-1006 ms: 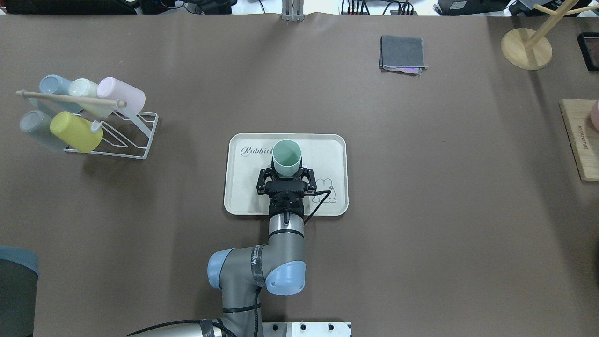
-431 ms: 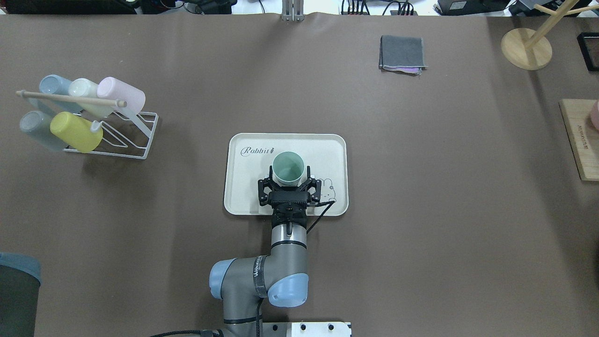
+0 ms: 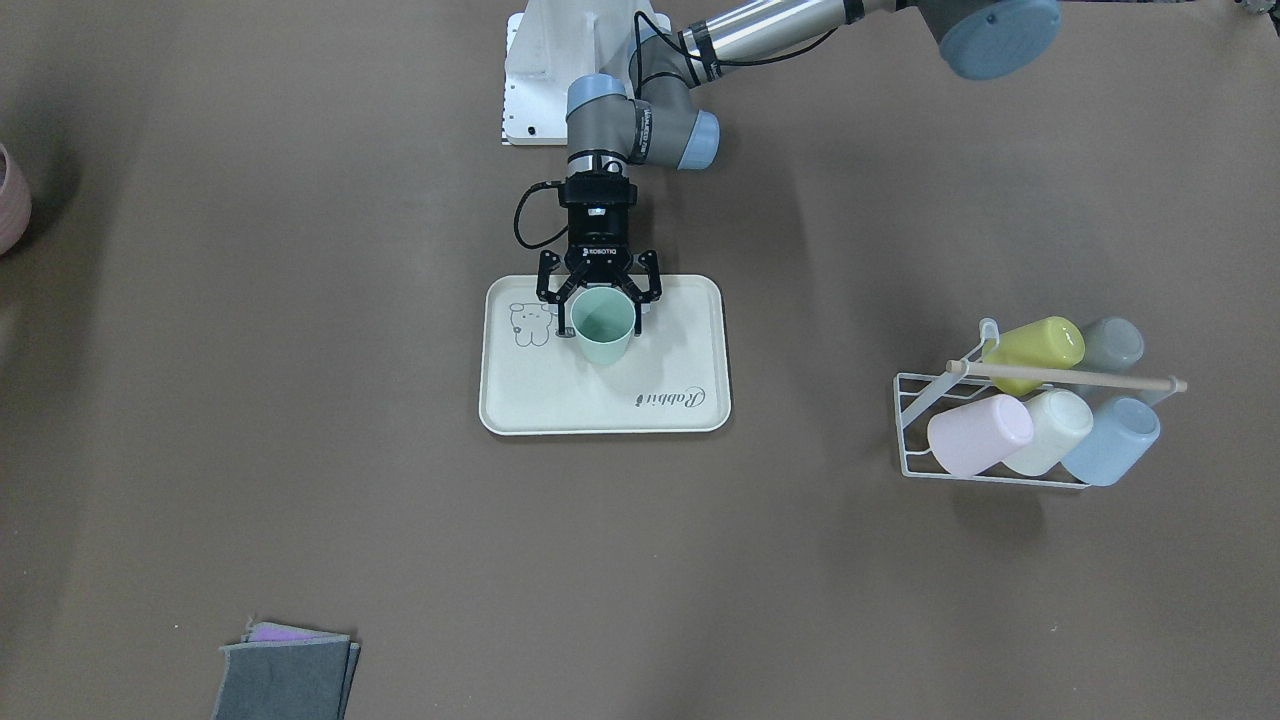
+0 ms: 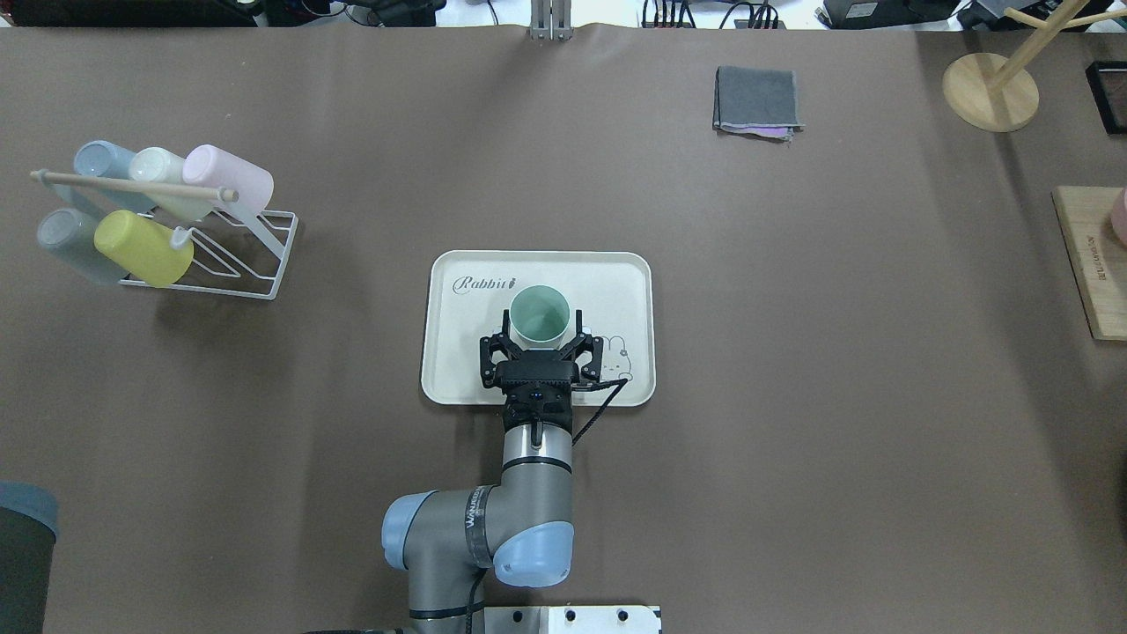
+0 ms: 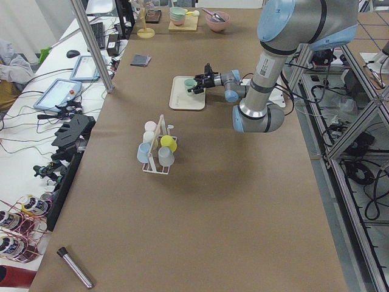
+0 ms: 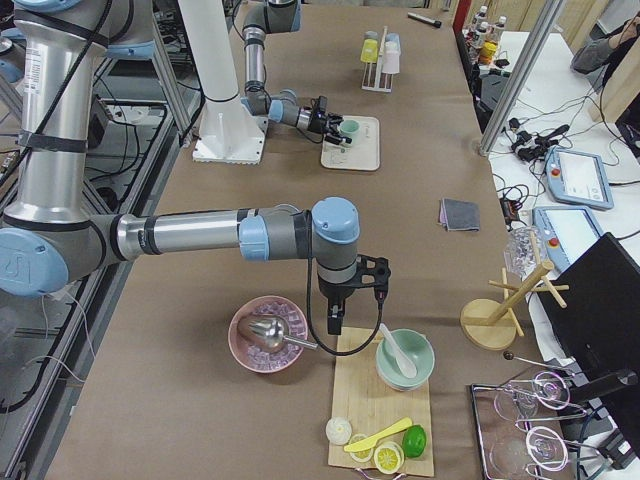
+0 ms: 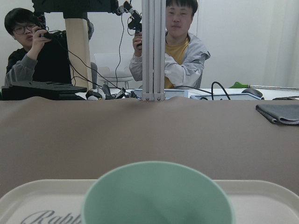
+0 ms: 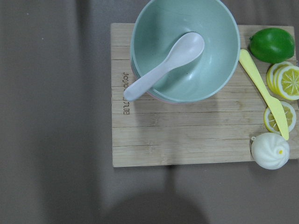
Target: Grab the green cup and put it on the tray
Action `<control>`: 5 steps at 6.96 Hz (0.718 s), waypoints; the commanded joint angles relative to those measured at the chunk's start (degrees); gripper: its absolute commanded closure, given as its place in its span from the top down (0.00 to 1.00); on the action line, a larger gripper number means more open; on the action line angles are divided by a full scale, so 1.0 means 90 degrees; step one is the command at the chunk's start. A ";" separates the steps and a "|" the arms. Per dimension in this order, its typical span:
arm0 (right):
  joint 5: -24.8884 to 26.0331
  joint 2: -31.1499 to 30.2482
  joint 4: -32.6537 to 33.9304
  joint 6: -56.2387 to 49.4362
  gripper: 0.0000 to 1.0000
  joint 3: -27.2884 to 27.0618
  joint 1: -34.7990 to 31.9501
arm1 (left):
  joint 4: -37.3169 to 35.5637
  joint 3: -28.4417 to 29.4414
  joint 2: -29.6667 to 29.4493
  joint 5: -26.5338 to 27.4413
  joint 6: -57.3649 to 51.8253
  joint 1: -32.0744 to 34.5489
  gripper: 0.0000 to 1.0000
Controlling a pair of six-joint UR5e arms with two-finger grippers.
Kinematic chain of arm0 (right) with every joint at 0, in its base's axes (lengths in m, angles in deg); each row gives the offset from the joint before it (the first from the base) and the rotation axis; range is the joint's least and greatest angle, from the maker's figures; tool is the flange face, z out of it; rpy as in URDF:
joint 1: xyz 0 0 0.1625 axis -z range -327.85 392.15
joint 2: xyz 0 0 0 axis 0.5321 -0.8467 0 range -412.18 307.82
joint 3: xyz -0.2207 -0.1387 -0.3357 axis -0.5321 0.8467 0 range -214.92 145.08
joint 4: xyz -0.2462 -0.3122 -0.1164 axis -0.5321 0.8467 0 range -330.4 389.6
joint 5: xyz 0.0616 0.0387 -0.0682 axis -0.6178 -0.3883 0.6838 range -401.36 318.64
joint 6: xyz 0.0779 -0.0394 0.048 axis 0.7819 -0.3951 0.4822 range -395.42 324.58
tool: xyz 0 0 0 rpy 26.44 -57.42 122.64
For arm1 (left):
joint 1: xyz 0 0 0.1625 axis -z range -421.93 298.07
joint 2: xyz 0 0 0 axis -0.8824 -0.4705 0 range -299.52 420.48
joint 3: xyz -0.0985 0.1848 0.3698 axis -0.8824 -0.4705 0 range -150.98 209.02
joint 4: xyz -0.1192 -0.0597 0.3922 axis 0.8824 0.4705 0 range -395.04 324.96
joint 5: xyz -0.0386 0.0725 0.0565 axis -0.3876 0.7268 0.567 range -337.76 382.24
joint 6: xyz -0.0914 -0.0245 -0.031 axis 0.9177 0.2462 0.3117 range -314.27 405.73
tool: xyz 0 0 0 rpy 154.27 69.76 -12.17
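The green cup (image 4: 540,315) stands upright on the cream tray (image 4: 458,352), near the tray's middle, beside the bear print. It also shows in the front view (image 3: 603,325) and fills the bottom of the left wrist view (image 7: 156,193). My left gripper (image 4: 541,340) is open, with its fingers (image 3: 552,293) spread on either side of the cup and a gap to its wall. My right gripper (image 6: 345,295) hangs over a wooden board (image 8: 187,135) at the table's far right end. I cannot tell whether it is open or shut.
A white wire rack (image 4: 220,264) with several cups, one of them yellow-green (image 4: 141,248), stands at the left. A folded grey cloth (image 4: 757,99) lies at the back right. A mint bowl with a spoon (image 8: 182,49) sits on the board.
The left gripper let go of the cup on the tray and rose slightly. Its jaws have spread apart from the cup.
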 commanded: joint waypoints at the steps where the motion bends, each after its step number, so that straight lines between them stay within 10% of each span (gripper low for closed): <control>1: 0.0000 0.0000 0.0000 0.0000 1.00 -0.0001 0.0000 | -0.0218 -0.0705 0.0271 -0.0007 -0.0026 0.0025 0.99; 5: 0.0000 0.0000 0.0000 0.0000 1.00 -0.0001 0.0000 | -0.0238 -0.2136 0.0446 -0.0970 -0.1094 0.0365 0.99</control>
